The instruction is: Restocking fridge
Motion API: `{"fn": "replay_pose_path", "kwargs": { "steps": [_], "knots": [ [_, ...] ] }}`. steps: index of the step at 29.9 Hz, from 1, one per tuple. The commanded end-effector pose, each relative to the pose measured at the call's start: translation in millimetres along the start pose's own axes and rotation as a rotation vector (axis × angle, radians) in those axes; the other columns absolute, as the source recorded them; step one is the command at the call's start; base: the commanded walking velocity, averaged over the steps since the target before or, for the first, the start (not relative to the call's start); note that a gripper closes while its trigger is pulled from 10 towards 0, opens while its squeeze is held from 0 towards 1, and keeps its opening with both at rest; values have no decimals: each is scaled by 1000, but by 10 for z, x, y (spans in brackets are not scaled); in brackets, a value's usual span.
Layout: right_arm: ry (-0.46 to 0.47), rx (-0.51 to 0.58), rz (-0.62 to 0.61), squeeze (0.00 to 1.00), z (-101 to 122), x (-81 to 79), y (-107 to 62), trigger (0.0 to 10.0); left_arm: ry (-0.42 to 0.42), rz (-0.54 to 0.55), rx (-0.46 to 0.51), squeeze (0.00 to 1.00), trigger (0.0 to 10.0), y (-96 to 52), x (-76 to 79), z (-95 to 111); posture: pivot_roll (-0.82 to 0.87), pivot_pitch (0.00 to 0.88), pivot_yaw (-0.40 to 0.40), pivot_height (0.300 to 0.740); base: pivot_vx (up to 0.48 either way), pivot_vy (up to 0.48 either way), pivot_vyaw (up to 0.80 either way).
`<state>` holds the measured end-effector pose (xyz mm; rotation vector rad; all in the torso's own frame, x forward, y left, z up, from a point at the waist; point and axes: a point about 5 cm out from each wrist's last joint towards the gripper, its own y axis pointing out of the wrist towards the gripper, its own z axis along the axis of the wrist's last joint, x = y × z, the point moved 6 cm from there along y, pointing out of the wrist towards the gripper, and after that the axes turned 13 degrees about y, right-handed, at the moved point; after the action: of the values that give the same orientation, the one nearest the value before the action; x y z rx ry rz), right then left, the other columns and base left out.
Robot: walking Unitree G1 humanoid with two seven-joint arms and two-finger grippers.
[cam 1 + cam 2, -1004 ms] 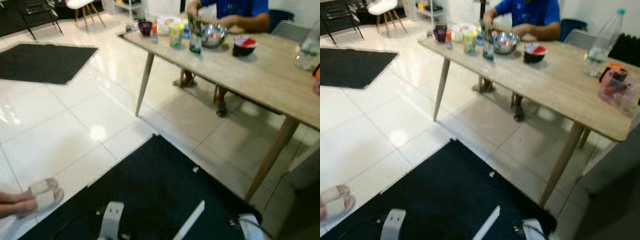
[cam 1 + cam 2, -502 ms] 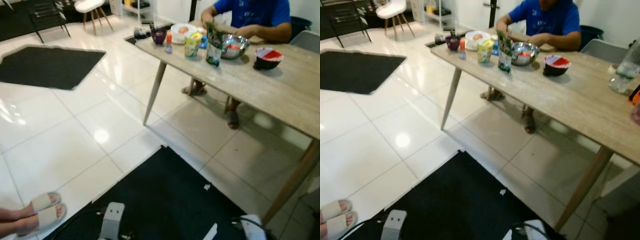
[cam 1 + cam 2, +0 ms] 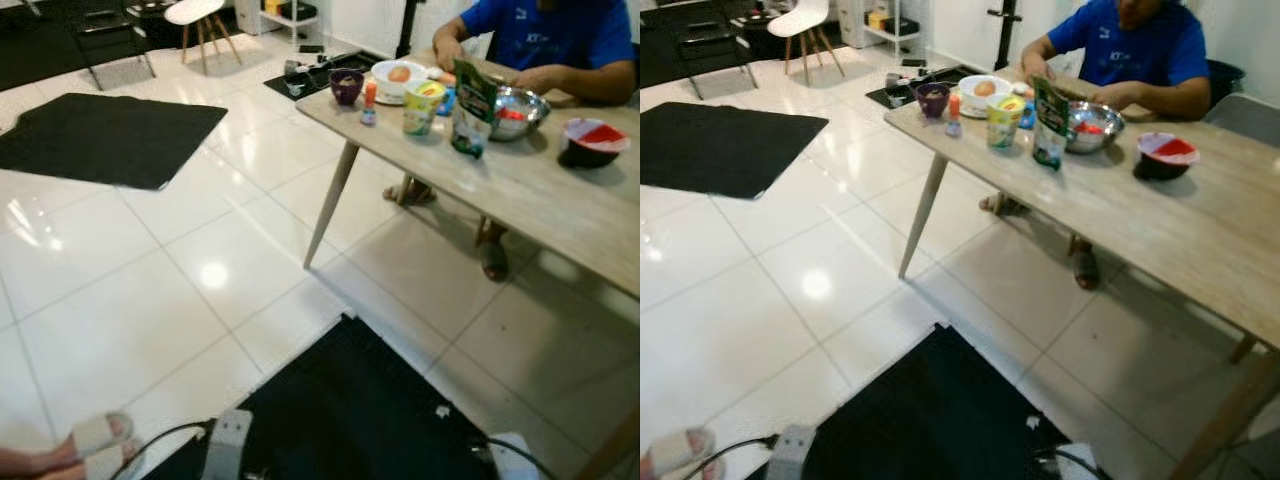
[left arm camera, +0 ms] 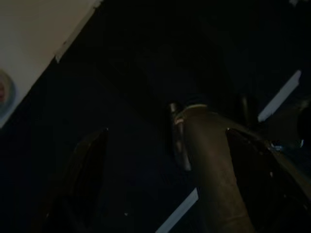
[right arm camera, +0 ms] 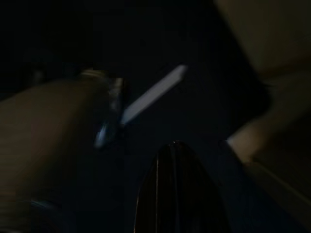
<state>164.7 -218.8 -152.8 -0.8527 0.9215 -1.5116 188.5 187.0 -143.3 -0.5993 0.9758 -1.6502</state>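
While both arms moved over the black mat (image 3: 930,420), finger opening could not be determined. Groceries sat grouped at the wooden table (image 3: 1200,235) end, probably staged for pickup.

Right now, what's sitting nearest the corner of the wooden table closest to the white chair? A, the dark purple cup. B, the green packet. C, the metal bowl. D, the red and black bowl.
A: the dark purple cup stands by that corner of the table, while the green packet, metal bowl and red and black bowl lie further along it.
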Motion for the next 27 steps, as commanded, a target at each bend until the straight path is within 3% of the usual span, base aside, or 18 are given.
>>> {"fn": "replay_pose_path", "kwargs": {
  "steps": [1, 27],
  "knots": [
    [-6, -19, -28, 0, -49, 117, -15, 10000, -1, -9, -6, 0, 10000, 4, 41, -14, -16, 62, 13, 740, 326, 0, -800],
    [1, -23, -27, 0, -52, 106, -13, 10000, 1, -10, -9, 0, 10000, 1, 43, -26, -16, 63, 16, 740, 329, 0, -800]
  ]
}}
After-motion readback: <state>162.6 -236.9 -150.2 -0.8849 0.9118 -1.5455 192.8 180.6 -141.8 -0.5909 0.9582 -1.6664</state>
